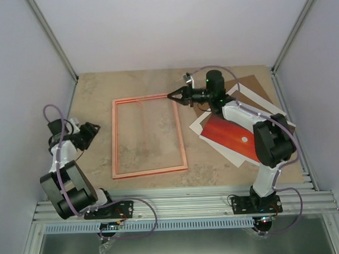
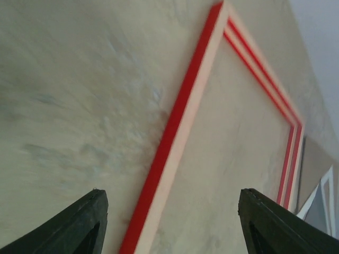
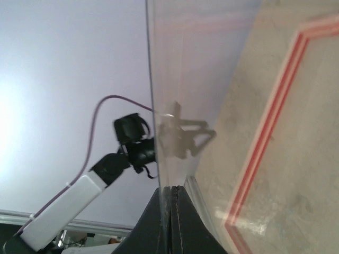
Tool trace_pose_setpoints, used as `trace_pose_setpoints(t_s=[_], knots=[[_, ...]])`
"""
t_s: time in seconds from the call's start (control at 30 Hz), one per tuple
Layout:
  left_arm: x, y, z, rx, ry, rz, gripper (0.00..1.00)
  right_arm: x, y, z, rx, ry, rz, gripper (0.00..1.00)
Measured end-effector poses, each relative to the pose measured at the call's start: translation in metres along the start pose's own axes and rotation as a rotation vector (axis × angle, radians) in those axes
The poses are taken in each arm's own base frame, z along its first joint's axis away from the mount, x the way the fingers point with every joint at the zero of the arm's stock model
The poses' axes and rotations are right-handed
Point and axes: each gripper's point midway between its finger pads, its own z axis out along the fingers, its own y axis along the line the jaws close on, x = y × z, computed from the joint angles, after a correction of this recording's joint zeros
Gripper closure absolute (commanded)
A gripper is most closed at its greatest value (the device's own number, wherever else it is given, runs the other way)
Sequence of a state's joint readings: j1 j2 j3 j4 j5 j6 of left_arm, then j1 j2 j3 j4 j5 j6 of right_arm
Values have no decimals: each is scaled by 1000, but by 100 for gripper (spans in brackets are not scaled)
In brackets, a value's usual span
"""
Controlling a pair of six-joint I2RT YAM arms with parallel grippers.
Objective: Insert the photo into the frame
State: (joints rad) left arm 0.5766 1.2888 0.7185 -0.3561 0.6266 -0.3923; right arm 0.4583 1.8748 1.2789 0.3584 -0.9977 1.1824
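The frame [image 1: 150, 171] lies flat mid-table, its paler orange-pink side up. A clear pane [image 3: 185, 63] is tilted up over the frame [image 3: 267, 129], and my right gripper [image 3: 170, 188] is shut on the pane's edge. In the top view that gripper [image 1: 177, 96] sits at the frame's far right corner. The photo [image 1: 228, 135], red-orange with a white border, lies face up under the right arm, right of the frame. My left gripper [image 1: 94, 129] hovers left of the frame, open and holding nothing. Between its spread fingers [image 2: 172, 193] the frame's left rail [image 2: 175, 137] runs ahead.
A brown backing board [image 1: 254, 86] lies at the back right, partly under white sheets [image 1: 258, 104] and the photo. Grey walls close in the table on three sides. The arm bases stand on a metal rail [image 1: 183, 204] at the near edge.
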Motion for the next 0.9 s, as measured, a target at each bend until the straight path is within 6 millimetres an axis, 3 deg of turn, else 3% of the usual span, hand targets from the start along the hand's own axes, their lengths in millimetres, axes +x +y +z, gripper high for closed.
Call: trace_pose_setpoints(t_s=[0.1,0.17,0.33,0.43,0.67,0.77,0.9], knots=[[28,-11,24,15,115,33,29,-14,34,-23,-35,-57,-87,100],[43,-14,37,18,177,42,27,-24,43,-41,-38,-100,-125,100],[65,2,59,-5,267,-9,28,-46,38,-86,-7,-202,-134,99],[83,4,68,6,311,-26,30,-47,32,-95,6,-220,-123,99],[119,-39,91,113,386,72,35,-55,34,-118,20,-269,-138,100],[120,-51,102,143,398,86,28,-53,35,-122,19,-280,-142,99],[109,-70,115,162,394,130,13,-43,34,-112,8,-252,-117,100]])
